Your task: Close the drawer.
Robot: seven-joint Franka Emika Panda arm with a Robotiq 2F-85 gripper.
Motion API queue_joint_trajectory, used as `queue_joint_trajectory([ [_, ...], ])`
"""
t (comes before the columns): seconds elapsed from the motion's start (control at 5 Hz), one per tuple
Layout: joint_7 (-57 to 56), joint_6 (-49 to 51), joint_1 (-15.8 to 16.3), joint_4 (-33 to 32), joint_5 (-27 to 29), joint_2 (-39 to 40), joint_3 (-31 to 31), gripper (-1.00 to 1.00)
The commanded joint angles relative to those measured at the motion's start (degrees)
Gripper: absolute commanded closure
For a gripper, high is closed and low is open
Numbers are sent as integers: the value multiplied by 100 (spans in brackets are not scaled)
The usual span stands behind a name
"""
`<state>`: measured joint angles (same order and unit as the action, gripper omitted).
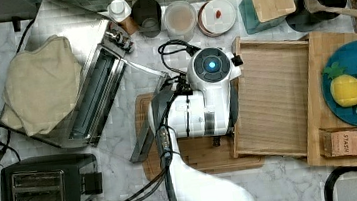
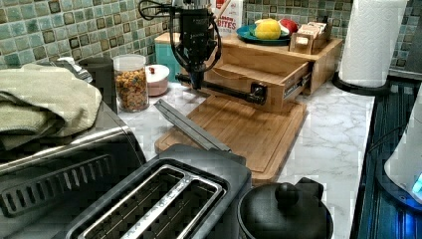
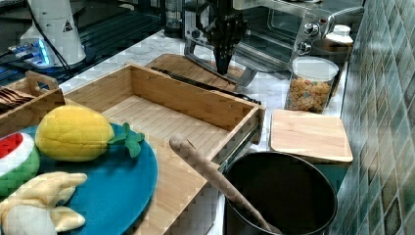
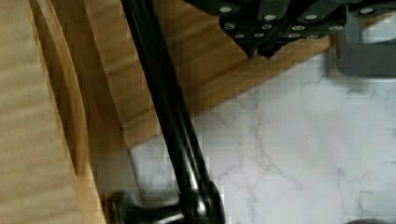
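Jaws (image 4: 259, 52) pressed together beside drawer (image 1: 273, 98) handle (image 4: 168, 116); top view shows drawer pulled out.

White marble counter (image 1: 120, 137) carries a cutting board (image 2: 249, 129), toaster (image 1: 49, 182), and seemingly a cereal jar (image 2: 131, 82).

**Drawer standing pulled out of its wooden stand**

The drawer (image 1: 272, 98) is sitting wide open, slid out toward nine o'clock in the top view from the wooden stand lying at its three o'clock side. It is showing as a broad, shallow, light bamboo tray (image 3: 171, 115) with thin raised walls and a fine-grained flat bottom carrying nothing. A long black bar handle (image 2: 219, 88) is running along its front face (image 4: 168, 107), held off the wood by end posts. In the left view the drawer (image 2: 259, 74) is hanging level above the marble counter, its metal side runner showing at the four o'clock corner.
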<state>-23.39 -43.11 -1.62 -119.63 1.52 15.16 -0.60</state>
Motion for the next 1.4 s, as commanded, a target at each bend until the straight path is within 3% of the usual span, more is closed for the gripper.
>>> queue_joint_trajectory([
  [0.2,-333,540,21,728,-734,521,-88,100],
  [1.0,-526,457,-336,267,-1369,-116,-508,100],
  [1.4,-1289,1060,-888,485,-1369,-461,-780,100],
])
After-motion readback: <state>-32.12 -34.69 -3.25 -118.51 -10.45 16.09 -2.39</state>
